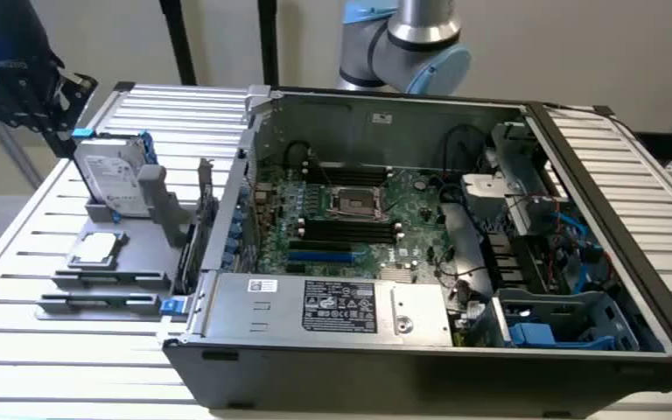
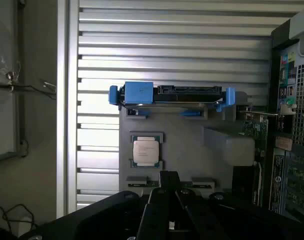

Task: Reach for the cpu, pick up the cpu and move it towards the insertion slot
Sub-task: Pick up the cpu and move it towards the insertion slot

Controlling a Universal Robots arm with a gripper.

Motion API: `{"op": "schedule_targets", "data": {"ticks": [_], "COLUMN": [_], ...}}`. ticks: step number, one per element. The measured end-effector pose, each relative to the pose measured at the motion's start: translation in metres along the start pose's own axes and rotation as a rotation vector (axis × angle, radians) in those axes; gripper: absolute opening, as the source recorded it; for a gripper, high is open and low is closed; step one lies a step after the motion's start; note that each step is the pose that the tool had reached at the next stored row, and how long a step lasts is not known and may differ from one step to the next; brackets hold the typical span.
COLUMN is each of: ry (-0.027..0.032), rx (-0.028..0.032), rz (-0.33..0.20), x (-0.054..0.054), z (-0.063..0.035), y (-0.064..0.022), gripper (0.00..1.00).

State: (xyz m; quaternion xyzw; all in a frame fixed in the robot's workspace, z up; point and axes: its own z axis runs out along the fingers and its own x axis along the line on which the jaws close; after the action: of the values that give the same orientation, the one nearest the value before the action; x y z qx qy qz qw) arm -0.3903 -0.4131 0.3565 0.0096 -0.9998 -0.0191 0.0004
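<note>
Exterior view: the cpu (image 1: 94, 249) lies flat in a grey holder (image 1: 137, 229) near the slatted table's (image 1: 32, 350) edge at the exterior view's left, just in front of an upright hard drive (image 1: 112, 179). The insertion slot (image 1: 353, 203) sits mid-motherboard inside the open computer case (image 1: 430, 367).

Wrist view: the gripper (image 2: 169, 186) hangs near the cpu (image 2: 145, 151), apart from it. It is closed.

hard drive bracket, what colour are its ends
Blue; the bracket shows best in the wrist view.
</note>
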Motion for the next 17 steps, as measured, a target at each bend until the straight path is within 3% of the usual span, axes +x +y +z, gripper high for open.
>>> {"op": "schedule_targets", "data": {"ticks": [14,17], "ry": [0.0002,0.0002], "rx": [0.0001,0.0001], "rz": [0.0,0.0], "x": [0.0002,0.0057], "z": [0.001,0.0044], "y": [-0.0001,-0.0001], "gripper": [0.11,0.11]}}
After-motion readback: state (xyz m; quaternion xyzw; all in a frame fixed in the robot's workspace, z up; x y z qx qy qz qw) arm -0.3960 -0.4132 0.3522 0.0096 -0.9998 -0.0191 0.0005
